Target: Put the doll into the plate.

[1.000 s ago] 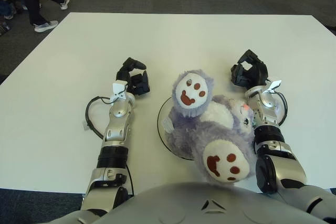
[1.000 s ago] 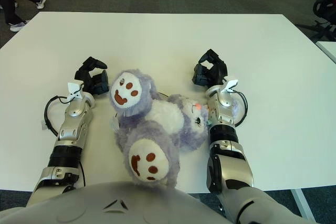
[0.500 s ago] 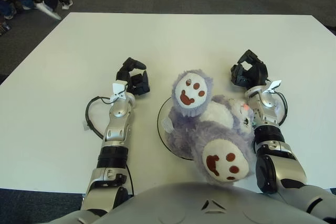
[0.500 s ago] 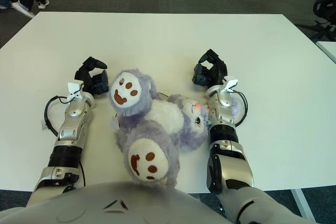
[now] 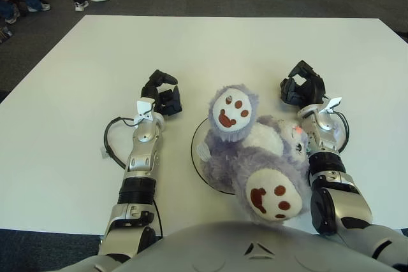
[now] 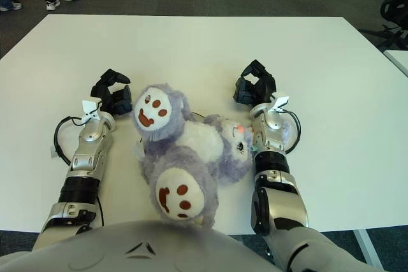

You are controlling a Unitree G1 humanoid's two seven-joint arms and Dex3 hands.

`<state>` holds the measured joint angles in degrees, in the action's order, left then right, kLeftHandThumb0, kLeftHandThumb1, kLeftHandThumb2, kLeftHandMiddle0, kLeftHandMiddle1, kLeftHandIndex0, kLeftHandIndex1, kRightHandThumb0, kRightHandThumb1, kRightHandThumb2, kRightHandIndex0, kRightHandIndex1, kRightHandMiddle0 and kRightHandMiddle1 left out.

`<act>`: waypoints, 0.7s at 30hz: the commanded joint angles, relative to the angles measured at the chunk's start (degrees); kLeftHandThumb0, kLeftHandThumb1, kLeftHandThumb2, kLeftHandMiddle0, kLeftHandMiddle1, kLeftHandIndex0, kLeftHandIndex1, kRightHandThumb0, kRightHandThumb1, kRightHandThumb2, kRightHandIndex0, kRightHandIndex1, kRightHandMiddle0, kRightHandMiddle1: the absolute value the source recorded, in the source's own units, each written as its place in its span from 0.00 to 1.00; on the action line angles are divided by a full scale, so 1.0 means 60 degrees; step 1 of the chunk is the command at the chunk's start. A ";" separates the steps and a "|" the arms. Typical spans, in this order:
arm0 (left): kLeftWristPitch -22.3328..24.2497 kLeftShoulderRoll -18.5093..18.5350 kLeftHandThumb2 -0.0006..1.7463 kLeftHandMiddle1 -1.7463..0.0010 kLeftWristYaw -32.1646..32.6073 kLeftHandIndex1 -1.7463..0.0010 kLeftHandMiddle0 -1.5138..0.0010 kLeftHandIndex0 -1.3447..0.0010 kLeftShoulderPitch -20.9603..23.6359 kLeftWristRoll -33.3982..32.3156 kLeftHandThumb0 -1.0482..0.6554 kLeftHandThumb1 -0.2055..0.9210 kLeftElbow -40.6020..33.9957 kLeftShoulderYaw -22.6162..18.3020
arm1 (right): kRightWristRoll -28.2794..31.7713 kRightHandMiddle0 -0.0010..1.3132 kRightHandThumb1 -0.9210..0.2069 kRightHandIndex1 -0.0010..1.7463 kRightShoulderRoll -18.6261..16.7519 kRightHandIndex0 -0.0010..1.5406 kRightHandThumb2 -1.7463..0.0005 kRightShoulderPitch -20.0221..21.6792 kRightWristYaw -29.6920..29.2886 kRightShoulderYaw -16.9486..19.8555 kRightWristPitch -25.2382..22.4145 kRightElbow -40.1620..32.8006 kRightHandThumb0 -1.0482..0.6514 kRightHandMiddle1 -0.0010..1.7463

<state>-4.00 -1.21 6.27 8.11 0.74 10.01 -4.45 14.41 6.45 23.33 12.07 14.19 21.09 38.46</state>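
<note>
We see the doll (image 5: 255,157) lying on the plate (image 5: 197,152). L hand (image 5: 162,97) and R hand (image 5: 302,88) flank it w/ fingers curled, holding nothing.

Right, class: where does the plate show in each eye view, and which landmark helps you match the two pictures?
Left eye view: the plate shows as a rim curving left of the doll, centre-bottom.
Right eye view: the plate is almost wholly hidden under the doll; no rim is clearly seen.
Shared landmark: the doll's upper foot pad with its brown paw marks.
</note>
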 commanded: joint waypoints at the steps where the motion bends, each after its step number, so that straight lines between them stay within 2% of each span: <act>1: 0.0189 -0.0061 0.73 0.00 0.0011 0.00 0.18 0.56 -0.0472 -0.0032 0.34 0.49 0.0417 -0.0005 | -0.0035 0.54 0.63 1.00 -0.0129 0.84 0.17 -0.0349 0.0010 -0.0028 -0.0184 0.0301 0.31 1.00; 21: 0.0463 -0.0052 0.72 0.00 0.0085 0.00 0.18 0.57 -0.0478 0.0027 0.34 0.51 0.0299 0.0001 | -0.0079 0.53 0.63 1.00 -0.0085 0.84 0.18 -0.0353 0.0020 -0.0076 -0.0234 0.0283 0.31 1.00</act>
<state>-3.31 -1.21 6.28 8.07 0.75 9.59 -4.42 14.32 6.63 23.33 12.07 13.95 20.67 38.42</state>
